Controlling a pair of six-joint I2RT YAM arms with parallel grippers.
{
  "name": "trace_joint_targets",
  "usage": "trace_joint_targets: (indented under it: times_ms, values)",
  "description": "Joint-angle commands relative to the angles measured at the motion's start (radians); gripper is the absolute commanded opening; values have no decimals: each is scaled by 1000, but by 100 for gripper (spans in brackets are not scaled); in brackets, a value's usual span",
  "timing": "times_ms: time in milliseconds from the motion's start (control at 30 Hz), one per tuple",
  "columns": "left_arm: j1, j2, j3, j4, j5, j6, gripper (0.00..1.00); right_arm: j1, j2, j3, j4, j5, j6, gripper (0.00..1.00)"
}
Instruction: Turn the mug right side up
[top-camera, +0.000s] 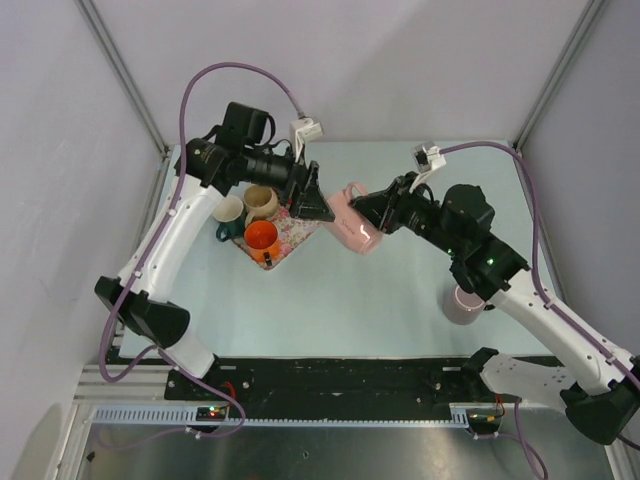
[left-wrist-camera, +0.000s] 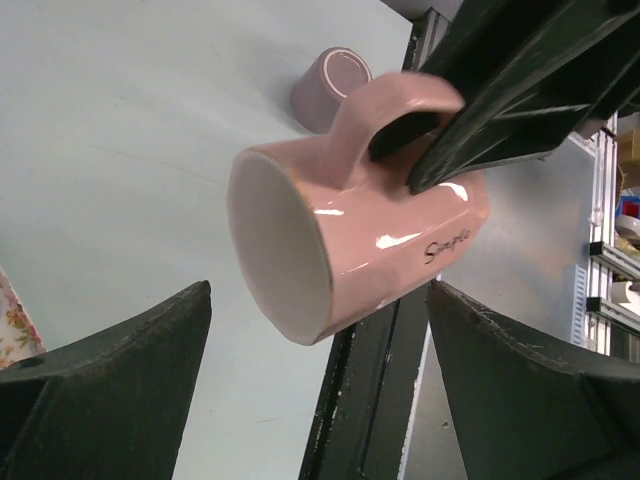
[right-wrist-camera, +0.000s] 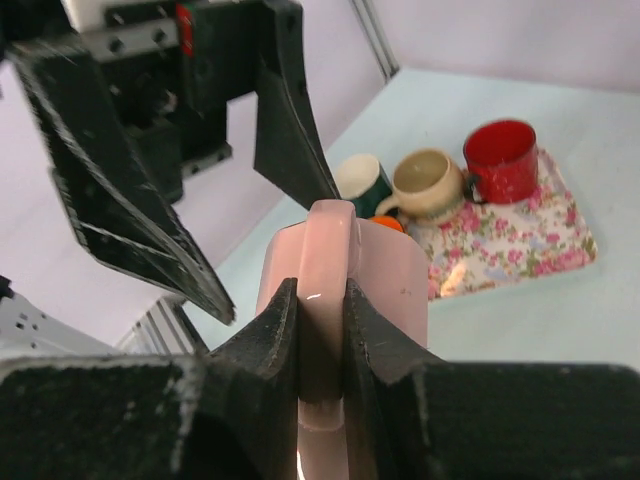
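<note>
A pink mug (top-camera: 355, 232) hangs in the air over the middle of the table, tipped on its side. My right gripper (top-camera: 368, 207) is shut on its handle (right-wrist-camera: 328, 250), with the fingers pinching it from both sides. The mug's open mouth faces my left gripper (top-camera: 318, 203), which is open and empty just beside the rim, not touching. In the left wrist view the mug (left-wrist-camera: 330, 240) lies between and beyond the spread fingers (left-wrist-camera: 110, 370), and the right gripper (left-wrist-camera: 500, 100) grips the handle from above.
A lilac mug (top-camera: 465, 303) stands upside down on the table near the right arm; it also shows in the left wrist view (left-wrist-camera: 330, 85). A floral mat (top-camera: 290, 235) at the left holds several mugs: orange (top-camera: 262, 238), green (top-camera: 229, 215), beige (top-camera: 261, 200) and red (right-wrist-camera: 500, 160).
</note>
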Motion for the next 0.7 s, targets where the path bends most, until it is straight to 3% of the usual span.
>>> trace_joint_targets:
  times_ms: [0,100,300,400,500,533,667]
  values:
    - [-5,3,39,-5,37,-32,90,16,-33,21,246,42,34,0]
    - [-15,11,38,-3,104,-36,80,24,-21,21,274,38,36,0]
    - [-53,9,3,-4,300,-19,44,26,-5,21,293,55,26,0]
    - [-56,11,10,-5,286,-19,10,25,7,21,300,40,23,0]
    - [-56,14,15,-5,196,-30,1,23,22,21,267,18,16,0]
    - [-56,16,16,-5,121,-33,1,23,25,21,243,28,8,5]
    - [-59,35,3,-4,-325,4,0,14,25,20,52,144,-16,69]
